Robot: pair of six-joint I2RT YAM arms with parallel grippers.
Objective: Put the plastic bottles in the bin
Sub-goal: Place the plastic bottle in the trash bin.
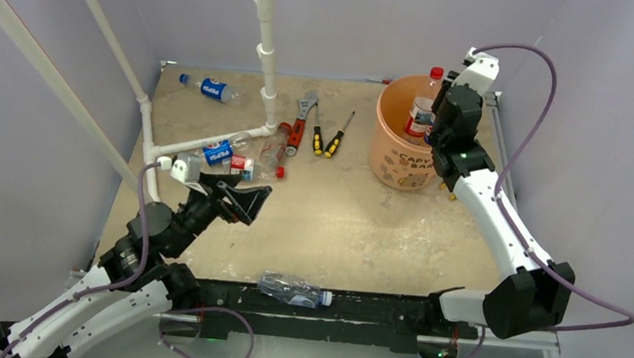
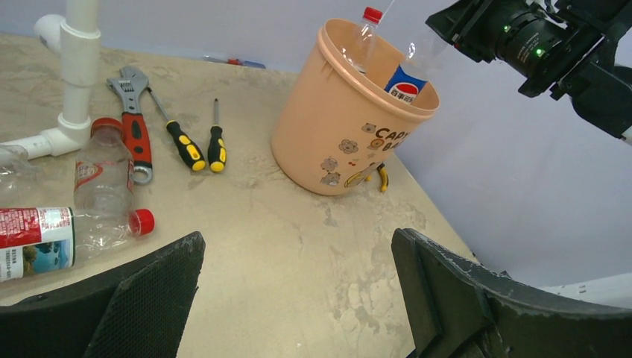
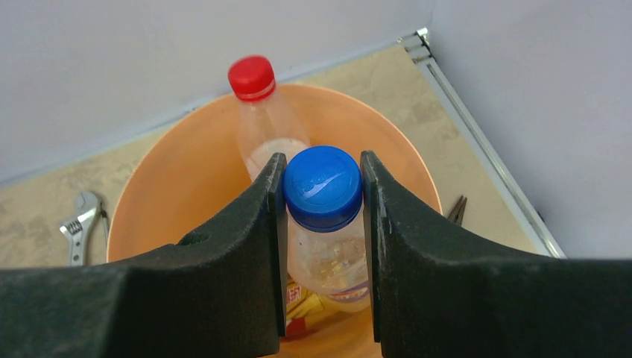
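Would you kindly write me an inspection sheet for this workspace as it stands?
Surface: beige tabletop, mottled and stained.
Job's things: orange bin far right, holding a red-capped bottle; blue-capped bottle partly inside it; Pepsi bottle far left; bottle cluster by the pipe; lone bottle at the near edge.
Clutter: red-handled wrench; two yellow-black screwdrivers.
Grippers: left gripper open, empty; right gripper shut on the blue-capped bottle.
Cables: purple cable looping beside each arm.
Surroundings: white pipe frame; plain pale walls.
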